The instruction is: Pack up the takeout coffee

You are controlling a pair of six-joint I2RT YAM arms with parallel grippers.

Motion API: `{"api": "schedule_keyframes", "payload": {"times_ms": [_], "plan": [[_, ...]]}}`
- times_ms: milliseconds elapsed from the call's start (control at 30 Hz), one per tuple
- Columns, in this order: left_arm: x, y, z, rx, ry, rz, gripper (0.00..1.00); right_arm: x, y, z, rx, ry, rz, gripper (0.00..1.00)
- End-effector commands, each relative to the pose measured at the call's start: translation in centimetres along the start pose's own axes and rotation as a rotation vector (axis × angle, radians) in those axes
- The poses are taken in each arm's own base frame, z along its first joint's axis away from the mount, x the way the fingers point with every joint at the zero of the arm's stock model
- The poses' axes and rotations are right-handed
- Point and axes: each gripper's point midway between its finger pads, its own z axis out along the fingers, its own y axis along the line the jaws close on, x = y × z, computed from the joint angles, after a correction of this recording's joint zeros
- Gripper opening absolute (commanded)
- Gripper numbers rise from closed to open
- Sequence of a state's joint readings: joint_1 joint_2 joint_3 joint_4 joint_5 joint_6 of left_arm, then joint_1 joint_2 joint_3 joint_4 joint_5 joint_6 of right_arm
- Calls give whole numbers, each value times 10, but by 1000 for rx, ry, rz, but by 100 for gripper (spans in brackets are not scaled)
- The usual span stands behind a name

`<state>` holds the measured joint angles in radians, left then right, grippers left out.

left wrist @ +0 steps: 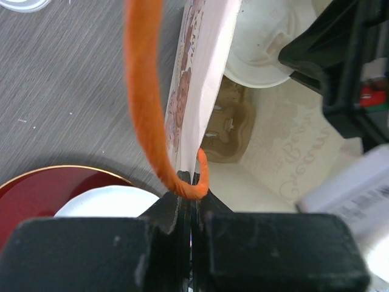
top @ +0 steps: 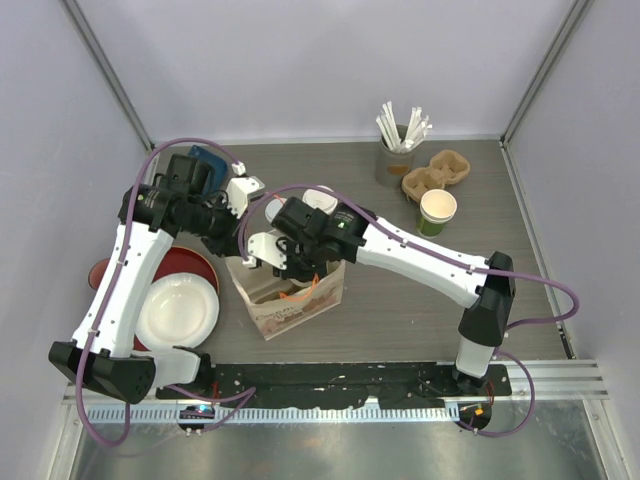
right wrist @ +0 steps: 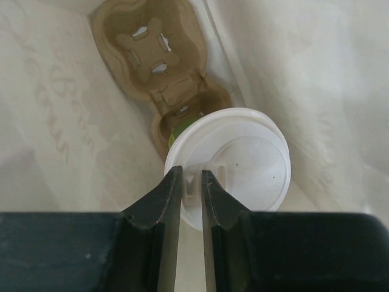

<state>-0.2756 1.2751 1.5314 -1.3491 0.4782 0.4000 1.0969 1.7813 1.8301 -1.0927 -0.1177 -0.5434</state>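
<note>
The right gripper (right wrist: 192, 175) reaches down inside the paper bag (top: 300, 312); we see its jaws pinched on a raised ridge on top of the lidded coffee cup (right wrist: 246, 159). The cup hangs over one well of a cardboard carrier (right wrist: 146, 42) on the bag's floor. The left gripper (left wrist: 193, 188) is clamped on the bag's rim. On the table (top: 420, 310), well apart from the bag, we note a second cup (top: 437, 210), a second carrier (top: 437, 172) and a holder of straws (top: 398, 140). A white plate (top: 178, 312) lies just left of the bag.
</note>
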Motion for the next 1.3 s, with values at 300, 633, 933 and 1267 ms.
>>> {"api": "schedule_keyframes", "payload": {"times_ms": [300, 633, 933, 1267], "plan": [[21, -19, -11, 50, 81, -38, 0, 16, -4, 13, 48, -40, -14, 1], [18, -15, -13, 31, 77, -26, 0, 43, 14, 31, -37, 1, 37, 1], [17, -13, -12, 28, 77, -24, 0, 54, 20, 39, -62, 41, 46, 4], [17, -14, -12, 34, 79, -22, 0, 29, 6, 11, 4, -37, 72, 39]]}}
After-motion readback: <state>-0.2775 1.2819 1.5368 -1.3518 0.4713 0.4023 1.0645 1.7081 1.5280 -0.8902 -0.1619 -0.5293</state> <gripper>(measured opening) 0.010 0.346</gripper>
